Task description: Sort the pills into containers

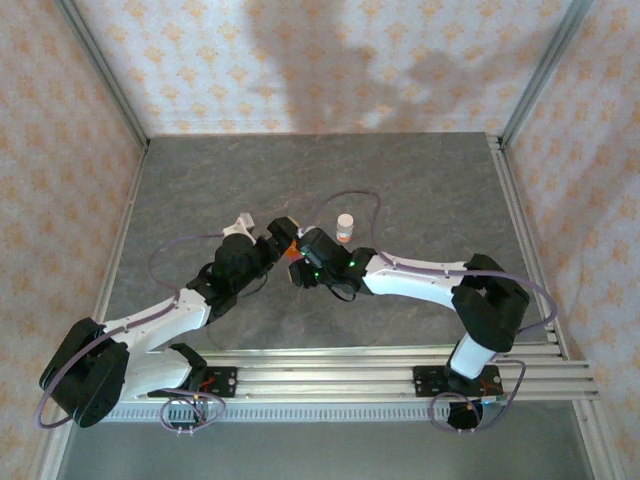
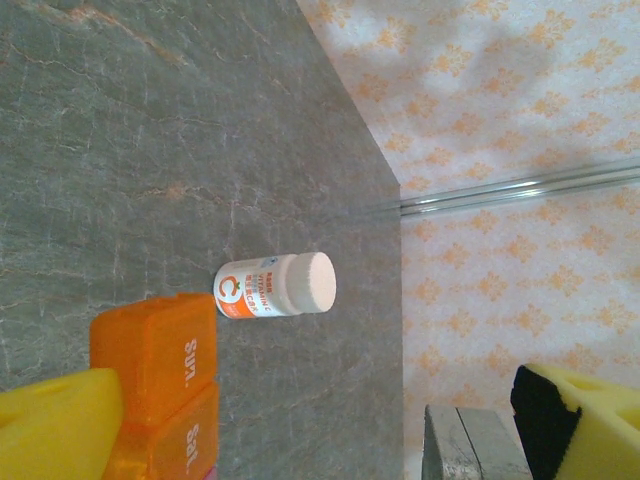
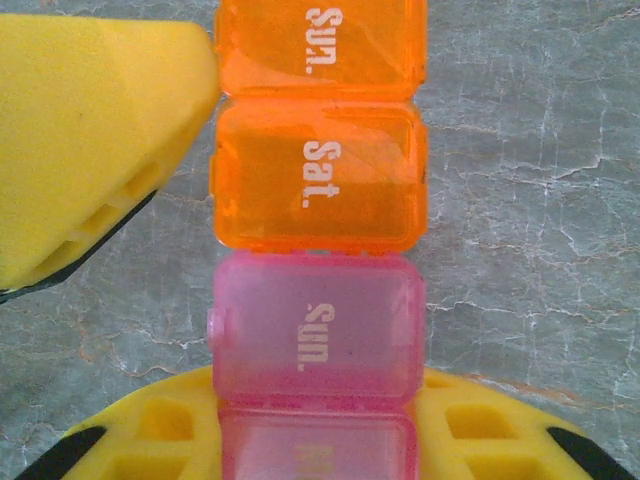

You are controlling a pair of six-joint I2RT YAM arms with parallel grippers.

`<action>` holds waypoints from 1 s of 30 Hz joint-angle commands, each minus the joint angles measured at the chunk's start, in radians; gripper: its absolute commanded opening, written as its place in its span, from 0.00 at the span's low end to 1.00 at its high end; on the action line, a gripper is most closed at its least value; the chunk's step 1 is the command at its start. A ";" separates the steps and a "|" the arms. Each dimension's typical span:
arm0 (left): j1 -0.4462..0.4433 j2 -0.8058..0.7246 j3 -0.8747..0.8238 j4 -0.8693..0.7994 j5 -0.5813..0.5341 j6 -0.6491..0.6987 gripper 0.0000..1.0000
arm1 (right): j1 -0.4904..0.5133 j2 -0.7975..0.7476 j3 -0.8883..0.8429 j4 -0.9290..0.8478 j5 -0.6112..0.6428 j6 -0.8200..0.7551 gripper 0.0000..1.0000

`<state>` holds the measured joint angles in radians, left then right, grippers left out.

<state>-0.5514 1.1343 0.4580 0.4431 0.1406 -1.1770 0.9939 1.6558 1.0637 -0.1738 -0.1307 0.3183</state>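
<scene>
Translucent orange-and-pink plastic strip of joined square pill containers is held above grey stone desk, lids closed. Light, slick, thin-walled; I'd pinch its long sides. My right end effector grips it; left end effector released beside it.

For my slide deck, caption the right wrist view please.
Yellow tool finger beside a closed pill organizer, orange cells above pink.

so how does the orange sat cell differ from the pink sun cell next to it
The Sat. cell is orange and looks deeper in tone, while the pink Sun. cell is paler and more see-through. The orange cell sits between an orange Sun. cell and the pink one. Both are rounded-square, lids shut, white day lettering, joined in one strip.
</scene>
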 commanded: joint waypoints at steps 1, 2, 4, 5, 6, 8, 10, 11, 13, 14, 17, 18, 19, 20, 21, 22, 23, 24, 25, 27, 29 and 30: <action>-0.018 -0.006 0.031 0.013 -0.017 0.017 0.98 | -0.001 0.005 -0.010 0.030 0.013 0.002 0.30; -0.019 -0.010 0.033 0.010 -0.019 0.017 0.98 | -0.001 0.006 -0.010 0.030 0.014 0.001 0.30; -0.021 -0.018 0.034 0.002 -0.021 0.017 0.98 | 0.000 0.011 -0.009 0.028 0.016 0.000 0.30; -0.021 -0.019 0.034 0.001 -0.022 0.017 0.98 | 0.000 0.012 -0.008 0.029 0.017 0.000 0.30; -0.023 -0.021 0.035 0.000 -0.024 0.017 0.98 | 0.000 0.015 -0.009 0.029 0.015 0.000 0.30; -0.025 -0.023 0.034 -0.001 -0.024 0.015 0.98 | 0.000 0.017 -0.007 0.030 0.011 0.000 0.30; -0.028 -0.022 0.034 0.004 -0.025 0.011 0.98 | -0.001 0.023 -0.005 0.031 0.010 0.000 0.30; -0.030 -0.022 0.035 0.007 -0.025 0.009 0.98 | -0.001 0.024 -0.004 0.029 0.009 0.000 0.29; -0.033 -0.021 0.037 0.011 -0.024 0.006 0.98 | -0.001 0.029 -0.004 0.030 0.010 -0.001 0.29; -0.035 -0.021 0.041 0.011 -0.025 0.007 0.98 | 0.000 0.030 -0.005 0.031 0.009 0.002 0.29; -0.038 -0.019 0.047 0.009 -0.027 0.009 0.98 | 0.000 0.027 -0.008 0.034 0.007 0.003 0.29; -0.038 -0.018 0.048 0.009 -0.026 0.009 0.98 | 0.000 0.025 -0.007 0.035 0.008 0.004 0.29; -0.039 -0.015 0.049 0.011 -0.027 0.010 0.98 | 0.000 0.025 -0.008 0.037 0.005 0.002 0.29; -0.039 -0.013 0.049 0.013 -0.027 0.009 0.98 | 0.000 0.024 -0.010 0.036 0.006 0.002 0.29; -0.041 -0.011 0.051 0.018 -0.027 0.009 0.98 | -0.001 0.022 -0.011 0.037 0.005 0.002 0.29; -0.041 -0.007 0.050 0.022 -0.027 0.008 0.98 | 0.000 0.020 -0.011 0.037 0.008 0.003 0.29; -0.041 -0.005 0.053 0.025 -0.026 0.009 0.98 | -0.001 0.019 -0.014 0.038 0.012 0.003 0.29; -0.042 -0.006 0.054 0.020 -0.027 0.012 0.98 | -0.001 0.017 -0.016 0.038 0.014 0.001 0.29; -0.041 -0.012 0.056 0.007 -0.034 0.019 0.98 | -0.001 0.015 -0.019 0.039 0.015 0.001 0.29; -0.042 -0.030 0.057 -0.032 -0.055 0.034 0.98 | 0.000 0.008 -0.025 0.038 0.021 0.000 0.29; -0.041 -0.051 0.059 -0.094 -0.079 0.053 0.98 | 0.000 -0.002 -0.031 0.035 0.029 -0.003 0.29; -0.041 -0.059 0.059 -0.123 -0.089 0.060 0.98 | 0.000 -0.005 -0.033 0.035 0.030 -0.003 0.29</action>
<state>-0.5816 1.1156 0.4835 0.3977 0.1005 -1.1610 0.9939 1.6764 1.0489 -0.1562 -0.1299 0.3180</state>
